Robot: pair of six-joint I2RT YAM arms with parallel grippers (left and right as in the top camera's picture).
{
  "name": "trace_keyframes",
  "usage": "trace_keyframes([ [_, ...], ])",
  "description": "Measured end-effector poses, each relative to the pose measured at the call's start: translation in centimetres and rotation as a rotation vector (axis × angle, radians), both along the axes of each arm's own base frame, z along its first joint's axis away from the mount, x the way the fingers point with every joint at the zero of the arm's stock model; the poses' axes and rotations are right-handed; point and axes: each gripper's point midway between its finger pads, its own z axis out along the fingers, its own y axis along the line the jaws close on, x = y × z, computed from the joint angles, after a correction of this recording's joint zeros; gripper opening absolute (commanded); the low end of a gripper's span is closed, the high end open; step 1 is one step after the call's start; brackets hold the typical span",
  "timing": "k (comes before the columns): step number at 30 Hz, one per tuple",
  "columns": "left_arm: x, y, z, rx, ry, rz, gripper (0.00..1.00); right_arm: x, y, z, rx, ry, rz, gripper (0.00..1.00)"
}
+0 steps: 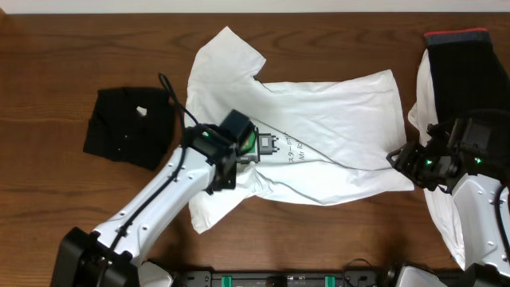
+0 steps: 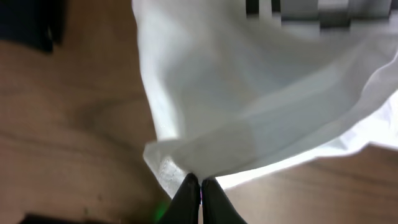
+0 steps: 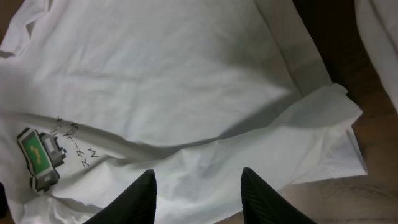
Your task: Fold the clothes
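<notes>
Fabric of white T-shirt (image 1: 335, 112) lies spread at centre of table (image 1: 48, 48), logo up. Near edge clamped in left gripper (image 2: 200, 186), probably for lifting into fold. Fingers of right gripper (image 3: 198, 175) apart above right corner, holding nothing, seemingly ready to grasp.

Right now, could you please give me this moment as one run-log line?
left gripper: shut on T-shirt edge | right gripper: open above T-shirt | black garment: lying apart

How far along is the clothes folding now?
Done: a black garment on the left looks folded. In hand: the left hand pinches an edge of the white short-sleeved T-shirt; the right hand hovers open over it. Left: folding this shirt, then the black and white pile at right.
</notes>
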Motion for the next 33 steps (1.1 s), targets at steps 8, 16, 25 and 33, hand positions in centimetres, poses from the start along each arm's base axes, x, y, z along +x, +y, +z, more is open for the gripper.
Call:
trace_keyframes([
  [8, 3.0, 0.5, 0.2, -0.021, -0.078, -0.068, 0.06, 0.0, -0.1, 0.0, -0.006, 0.0, 0.002, 0.43],
  [16, 4.8, -0.5, 1.6, -0.047, -0.139, -0.149, 0.06, 0.0, -0.3, -0.1, -0.016, 0.003, -0.001, 0.43],
  [25, 8.1, -2.2, 4.0, -0.096, -0.274, -0.196, 0.06, 0.0, -0.5, -0.2, -0.031, 0.004, -0.003, 0.43],
  [33, 10.4, -3.6, 4.0, -0.118, -0.345, -0.253, 0.06, 0.2, -0.6, -0.1, -0.037, -0.004, -0.004, 0.43],
])
